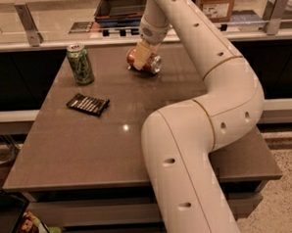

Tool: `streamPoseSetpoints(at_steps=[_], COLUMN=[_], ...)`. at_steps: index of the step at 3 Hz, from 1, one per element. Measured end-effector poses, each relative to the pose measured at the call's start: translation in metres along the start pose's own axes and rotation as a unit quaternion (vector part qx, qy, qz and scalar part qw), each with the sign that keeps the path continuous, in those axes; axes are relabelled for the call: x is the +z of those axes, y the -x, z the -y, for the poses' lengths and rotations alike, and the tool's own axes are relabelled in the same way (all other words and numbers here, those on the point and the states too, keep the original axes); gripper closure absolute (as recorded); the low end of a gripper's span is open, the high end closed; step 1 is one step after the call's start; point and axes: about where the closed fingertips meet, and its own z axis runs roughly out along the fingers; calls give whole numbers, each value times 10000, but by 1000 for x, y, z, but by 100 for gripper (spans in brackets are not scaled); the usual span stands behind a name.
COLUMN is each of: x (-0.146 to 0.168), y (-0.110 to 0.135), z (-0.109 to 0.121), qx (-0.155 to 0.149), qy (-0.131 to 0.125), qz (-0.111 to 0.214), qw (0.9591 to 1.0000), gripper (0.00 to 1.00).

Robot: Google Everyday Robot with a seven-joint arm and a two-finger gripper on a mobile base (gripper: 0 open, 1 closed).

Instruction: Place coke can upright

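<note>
The coke can (152, 64) is orange-red with a silver end. It lies on its side at the far middle of the brown table (88, 141), with the silver end facing right. My gripper (142, 56) comes down from above at the can's left part and covers it there. It is still closing on the can. The arm reaches in from the lower right and arches over the table.
A green can (80, 63) stands upright at the far left of the table. A flat black wrapped bar (88, 104) lies in front of it. A railing and a counter run behind the table's far edge.
</note>
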Motion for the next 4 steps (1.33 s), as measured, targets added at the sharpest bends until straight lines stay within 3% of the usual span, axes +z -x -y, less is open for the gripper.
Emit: streamPoseSetpoints(at_steps=[2,3,4], x=[9,14,14], y=[7,10,11], z=[3,4,5], qx=[-2,-4,3], qy=[-44,-55,-69], qz=[93,121,150], qw=[9999,9999,9999], gripper=[88,100,100])
